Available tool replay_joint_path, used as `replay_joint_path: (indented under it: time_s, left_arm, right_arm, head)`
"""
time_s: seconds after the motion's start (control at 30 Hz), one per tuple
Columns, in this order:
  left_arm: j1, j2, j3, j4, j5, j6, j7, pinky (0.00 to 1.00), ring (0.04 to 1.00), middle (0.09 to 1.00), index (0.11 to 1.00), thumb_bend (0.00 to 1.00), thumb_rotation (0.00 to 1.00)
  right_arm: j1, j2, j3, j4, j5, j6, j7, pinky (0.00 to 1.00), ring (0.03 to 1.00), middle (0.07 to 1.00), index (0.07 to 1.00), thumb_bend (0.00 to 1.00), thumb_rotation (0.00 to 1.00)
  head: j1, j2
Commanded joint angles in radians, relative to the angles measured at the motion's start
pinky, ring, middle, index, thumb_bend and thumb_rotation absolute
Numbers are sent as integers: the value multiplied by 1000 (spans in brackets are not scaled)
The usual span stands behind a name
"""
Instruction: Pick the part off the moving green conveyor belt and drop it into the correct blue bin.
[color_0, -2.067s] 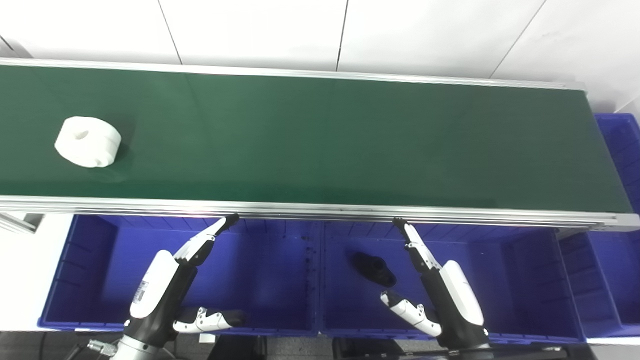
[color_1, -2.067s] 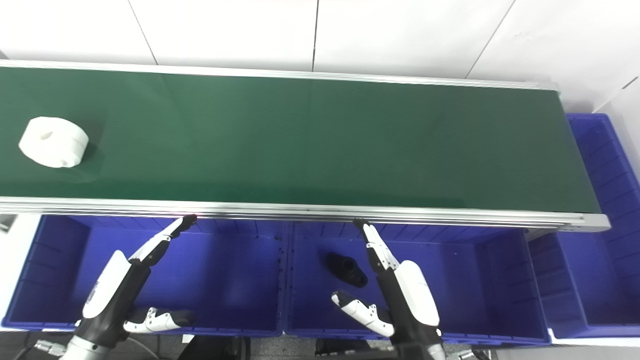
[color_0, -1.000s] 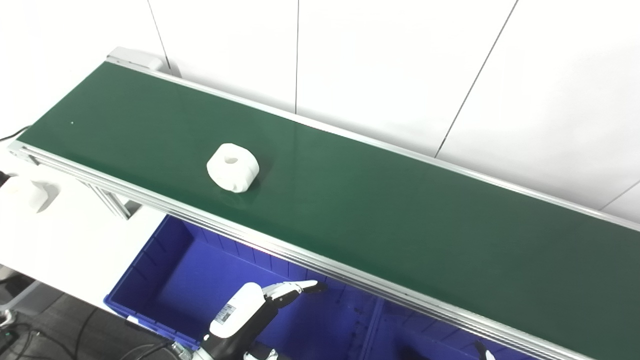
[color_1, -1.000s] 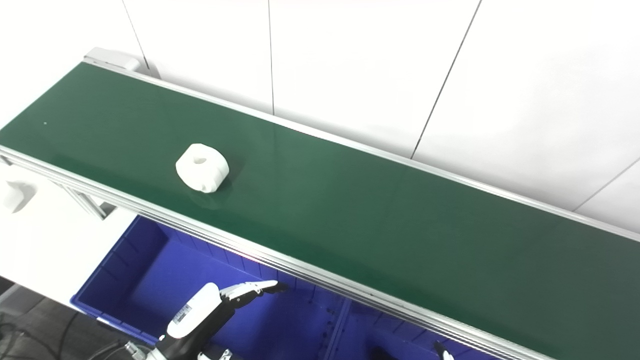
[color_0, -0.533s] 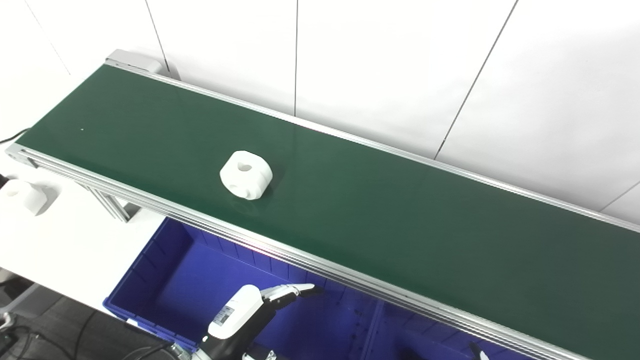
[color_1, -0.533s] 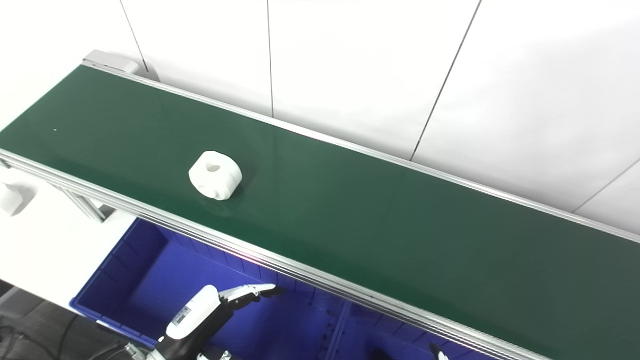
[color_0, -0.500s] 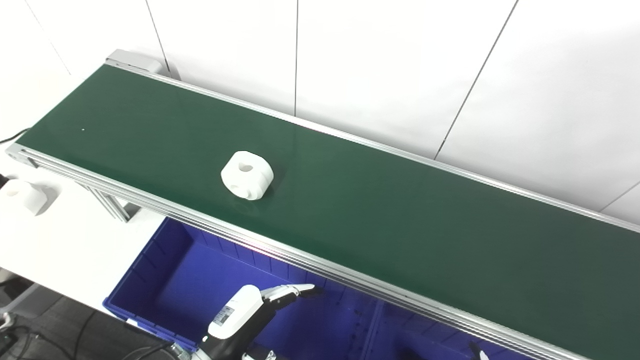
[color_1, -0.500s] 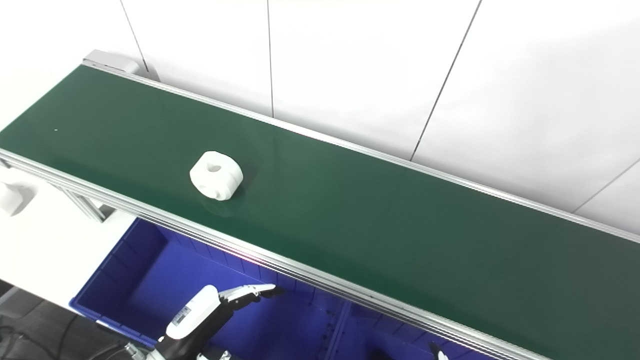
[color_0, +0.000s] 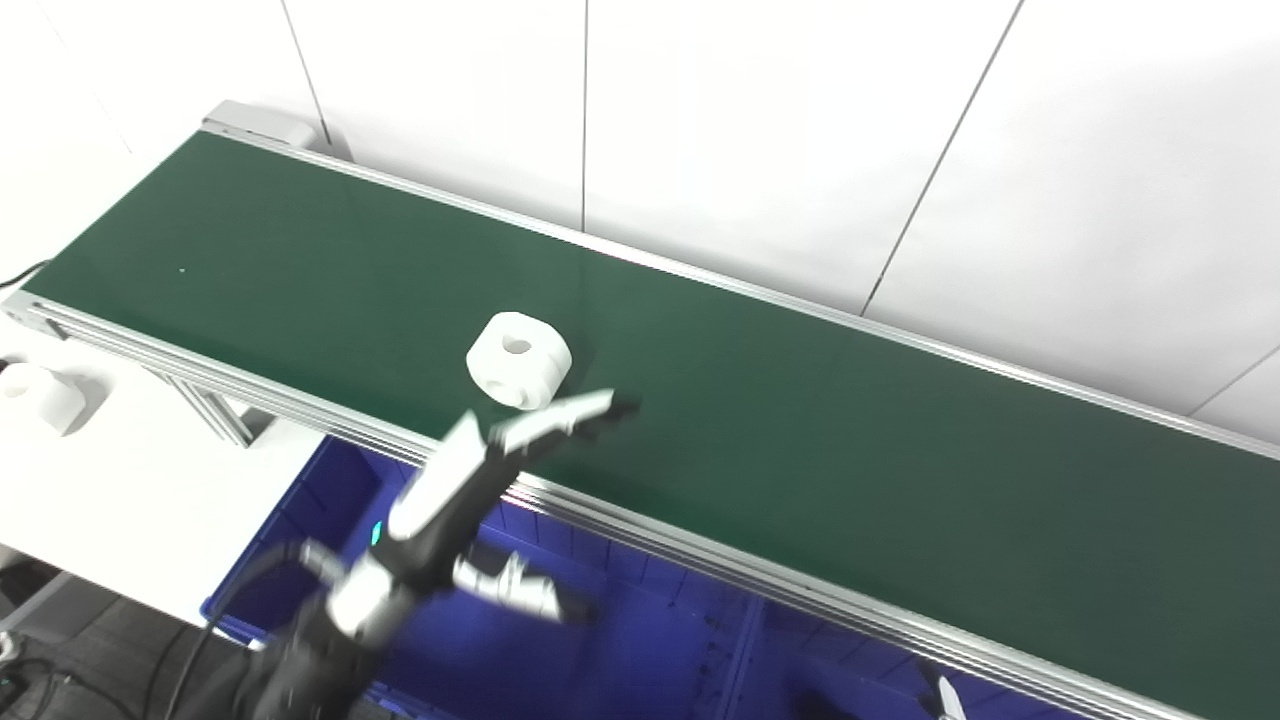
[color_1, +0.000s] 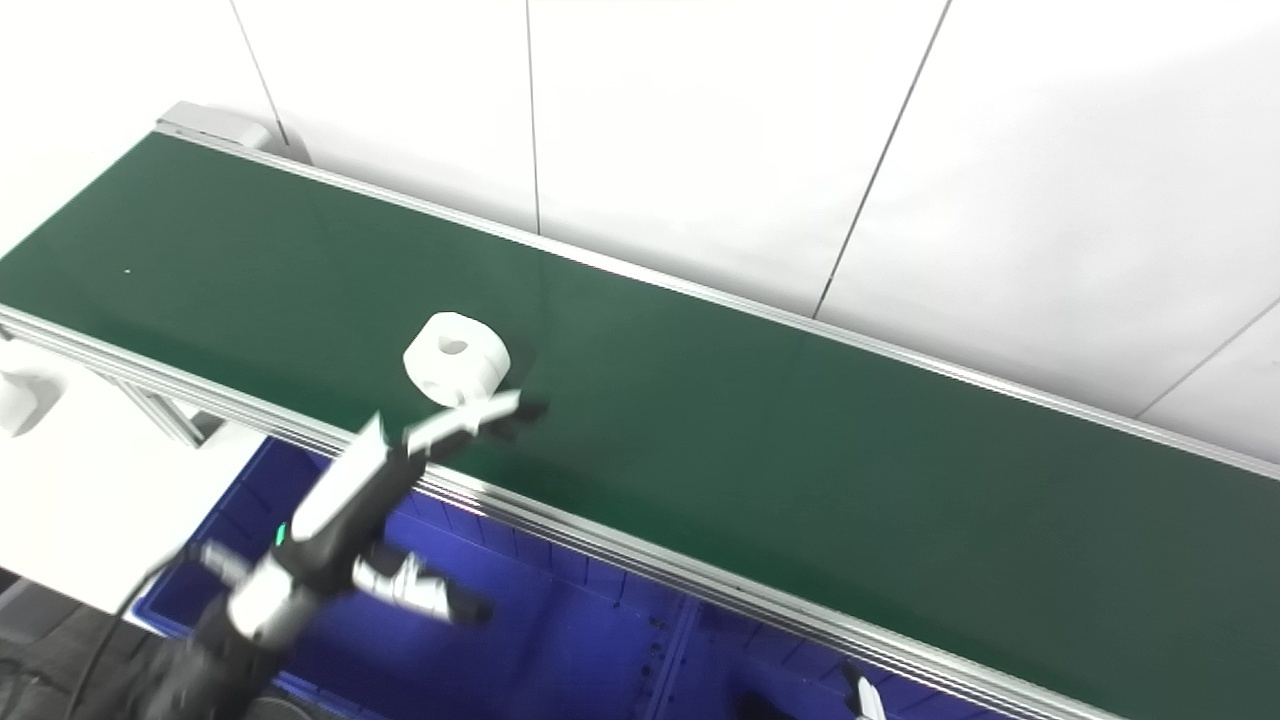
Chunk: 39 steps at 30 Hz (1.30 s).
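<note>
A white round part (color_0: 518, 360) with a centre hole lies on the green conveyor belt (color_0: 800, 450), left of its middle. My left hand (color_0: 470, 470) is open and empty, raised over the belt's near rail. Its fingers (color_0: 560, 415) stretch out over the belt just in front of and to the right of the part, not touching it, and its thumb hangs below over the left blue bin (color_0: 300, 560). Of my right hand only a fingertip (color_0: 945, 700) shows at the bottom edge, over the second blue bin.
The belt's aluminium rail (color_0: 700, 545) runs between the bins and the belt. Another white part (color_0: 35, 395) sits on the white table at the far left. A white wall stands behind the belt. Something dark (color_1: 755, 708) lies in the second bin.
My left hand has risen from over the blue bin to the belt's near edge, fingers now over the belt. The white part has travelled right along the belt.
</note>
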Motion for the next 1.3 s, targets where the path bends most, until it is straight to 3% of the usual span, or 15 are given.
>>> replay_joint_path:
  time_s: [0.0, 0.23, 0.47, 0.53, 0.63, 0.83, 1.03, 1.13, 1.27]
  left_arm:
    - [-68, 1, 23, -23, -8, 6, -37, 748, 846, 888, 886, 812, 738]
    - [-257, 18, 62, 1, -11, 93, -169, 816, 898, 939, 940, 753, 723]
    - [-434, 22, 50, 117, 72, 131, -267, 839, 925, 981, 992, 758, 544]
    - [-473, 23, 39, 152, 114, 133, -283, 831, 916, 976, 994, 769, 503]
    - [-518, 25, 25, 201, 171, 131, -293, 844, 908, 966, 978, 796, 428]
    - [-581, 38, -8, 319, 268, 101, -282, 861, 901, 955, 974, 818, 390]
    - [-609, 43, -42, 425, 337, 105, -291, 886, 904, 955, 969, 898, 208]
    - [-620, 51, -55, 466, 323, 109, -320, 897, 917, 956, 964, 956, 118]
    - [-625, 67, -65, 466, 278, 171, -434, 901, 913, 950, 953, 995, 105]
  right_arm:
    - [-8, 3, 1, -6, -4, -38, -34, 805, 930, 980, 986, 549, 828]
    - [-17, 7, 10, -21, -13, -29, -49, 806, 920, 959, 970, 617, 814]
    - [-7, -7, 8, -46, 0, -22, -35, 828, 933, 969, 978, 638, 813]
    - [-6, -8, 8, -48, -6, -18, -37, 829, 938, 976, 982, 652, 853]
    - [-9, -9, 8, -35, 2, -38, -47, 845, 941, 976, 982, 639, 839]
    - [-9, -10, 5, -30, 0, -43, -57, 828, 929, 970, 983, 643, 856]
    - [-5, -11, 7, -36, -13, -34, -64, 825, 924, 968, 978, 639, 864]
    - [-2, -11, 8, -45, -14, -24, -60, 829, 926, 969, 979, 652, 881]
    - [-5, -10, 9, -35, -10, -40, -70, 828, 927, 968, 975, 645, 872]
  head:
    - [-27, 20]
    - [-101, 85]
    - [-83, 111]
    - [-78, 116]
    - [-71, 120]
    - [-57, 121]
    - [-54, 122]
    - [-53, 123]
    - [-48, 127]
